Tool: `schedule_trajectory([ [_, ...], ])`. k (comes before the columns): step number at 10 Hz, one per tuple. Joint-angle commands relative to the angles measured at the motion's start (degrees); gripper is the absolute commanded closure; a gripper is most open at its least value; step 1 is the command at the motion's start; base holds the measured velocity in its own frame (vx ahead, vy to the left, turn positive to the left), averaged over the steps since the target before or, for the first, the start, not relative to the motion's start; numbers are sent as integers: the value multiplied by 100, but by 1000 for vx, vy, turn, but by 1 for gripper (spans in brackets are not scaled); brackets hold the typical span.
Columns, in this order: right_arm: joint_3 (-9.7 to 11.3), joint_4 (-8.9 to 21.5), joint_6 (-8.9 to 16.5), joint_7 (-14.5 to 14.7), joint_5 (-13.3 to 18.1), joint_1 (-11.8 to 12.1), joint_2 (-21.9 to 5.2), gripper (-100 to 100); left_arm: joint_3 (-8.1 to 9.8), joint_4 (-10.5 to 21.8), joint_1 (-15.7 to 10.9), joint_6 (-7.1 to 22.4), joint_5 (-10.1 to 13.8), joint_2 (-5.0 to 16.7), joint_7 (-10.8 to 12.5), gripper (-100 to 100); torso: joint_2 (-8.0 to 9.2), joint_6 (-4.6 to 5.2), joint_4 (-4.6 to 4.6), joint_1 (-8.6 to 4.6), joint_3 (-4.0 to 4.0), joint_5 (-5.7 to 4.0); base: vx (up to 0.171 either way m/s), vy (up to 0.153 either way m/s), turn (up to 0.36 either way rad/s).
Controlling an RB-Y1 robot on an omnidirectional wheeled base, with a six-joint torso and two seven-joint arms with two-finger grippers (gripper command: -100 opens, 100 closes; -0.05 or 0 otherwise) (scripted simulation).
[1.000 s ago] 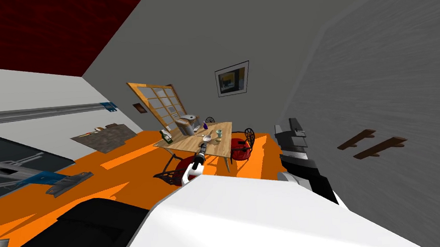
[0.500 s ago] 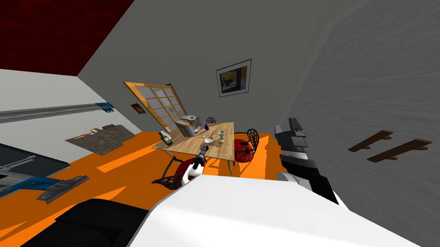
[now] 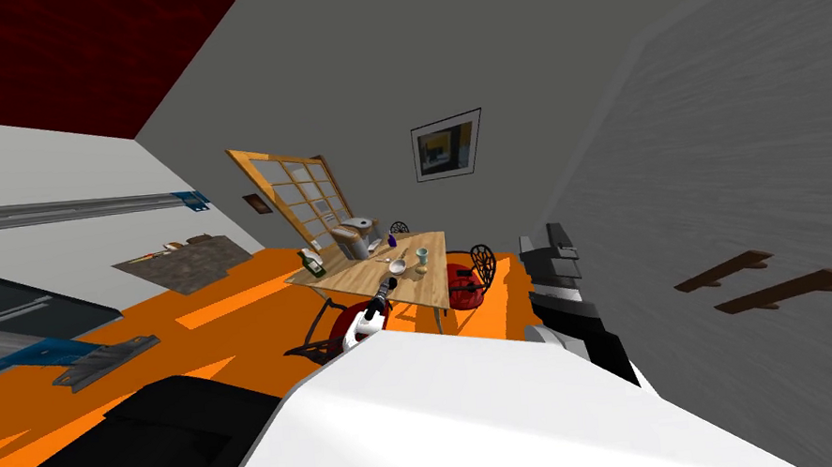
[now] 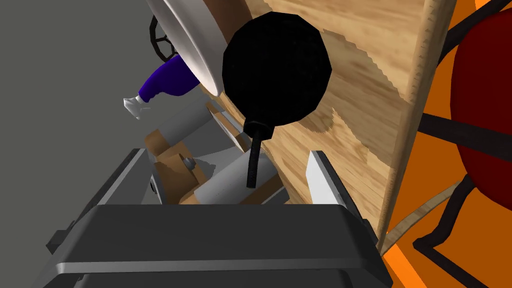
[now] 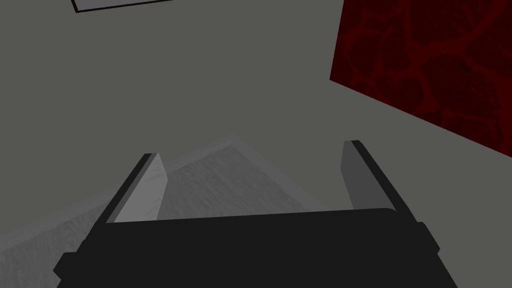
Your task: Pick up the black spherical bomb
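The black round bomb (image 4: 276,67) lies on the wooden table (image 4: 350,115) near its edge, its short fuse (image 4: 254,162) pointing back at my hand. My left gripper (image 4: 225,175) is open; the fuse's end reaches in between the fingers while the ball sits just beyond the fingertips. A white dish (image 4: 190,45) stands right beside the bomb. In the head view my left gripper (image 3: 389,287) is at the table's (image 3: 361,273) near edge. My right gripper (image 5: 252,180) is open and holds nothing, raised at my right side (image 3: 551,242).
A purple bottle (image 4: 165,85) lies past the dish. The table also carries a green bottle (image 3: 312,263), a grey appliance (image 3: 355,239), a bowl (image 3: 397,266) and a cup (image 3: 422,256). Red-seated chairs (image 3: 461,283) (image 3: 348,321) flank the table. The black shape at my left is part of my own body.
The whole head view has shifted a little, so my base or head has moved. The left arm still reaches to the table's near edge and the right arm stays raised.
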Motion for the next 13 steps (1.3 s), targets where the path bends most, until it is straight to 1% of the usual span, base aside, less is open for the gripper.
schedule_trajectory([
  [1,0,0,0,0,0,0,0,0,102,184,-144,-36,-46,-60,-20,-100,0,0,0,0,0,0,-4,13,-80],
  [2,0,0,0,0,0,-1,0,0,136,245,-191,-48,-62,-80,-27,-100,6,2,2,-3,3,-1,-8,18,-74],
  [5,0,0,0,0,0,-1,0,0,340,612,-478,-121,-154,-200,-68,-100,11,1,3,-2,6,-1,-12,19,-63],
  [6,0,0,0,0,0,0,0,0,302,558,-435,-111,-140,-181,-60,-100,10,1,3,-2,6,-1,-5,9,-14],
  [7,0,0,0,0,0,0,0,0,310,575,-448,-118,-143,-185,-63,100,10,-1,2,-5,6,-1,0,0,0],
  [11,0,0,0,0,0,0,0,0,308,577,-444,-113,-144,-183,-65,100,10,-1,5,-10,7,-3,1,0,-3],
  [12,0,0,0,0,0,0,0,0,308,578,-443,-112,-145,-184,-65,0,11,-1,5,-10,8,-3,0,0,0],
  [13,0,0,0,0,0,0,0,0,204,367,-287,-72,-92,-120,-41,100,12,-1,6,-11,9,-4,14,-15,80],
])
